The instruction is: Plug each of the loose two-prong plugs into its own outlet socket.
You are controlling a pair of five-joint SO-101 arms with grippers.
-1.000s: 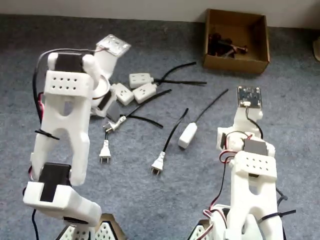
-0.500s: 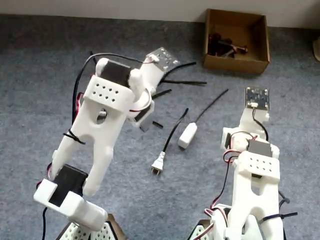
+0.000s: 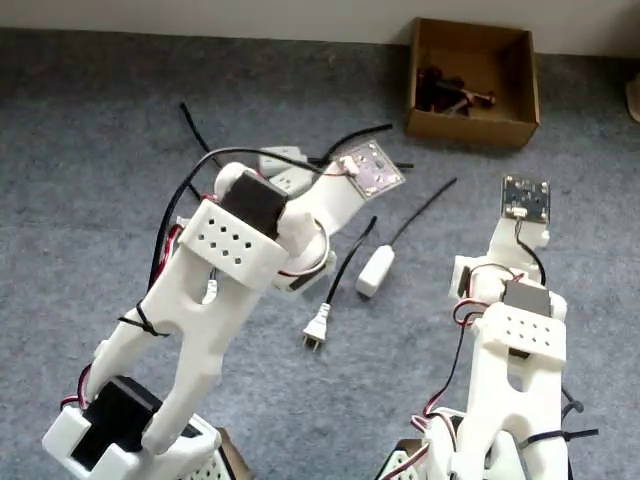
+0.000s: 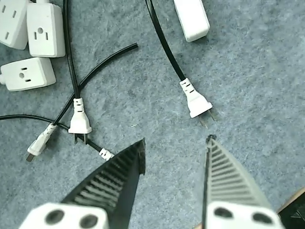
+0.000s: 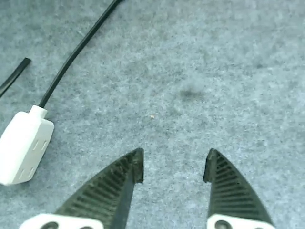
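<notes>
On grey carpet [image 4: 267,71], a two-prong plug [image 4: 196,101] lay just ahead of the left gripper [image 4: 175,140], spread wide and empty; the right gripper [image 5: 175,151], likewise spread and empty, hovered near an outlet socket [image 5: 24,145].

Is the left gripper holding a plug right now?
No, the left gripper is open and empty, and the nearest two-prong plug lies loose on the carpet just beyond its fingertips.

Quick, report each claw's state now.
Left claw: open, holding nothing.
Right claw: open, holding nothing.
</notes>
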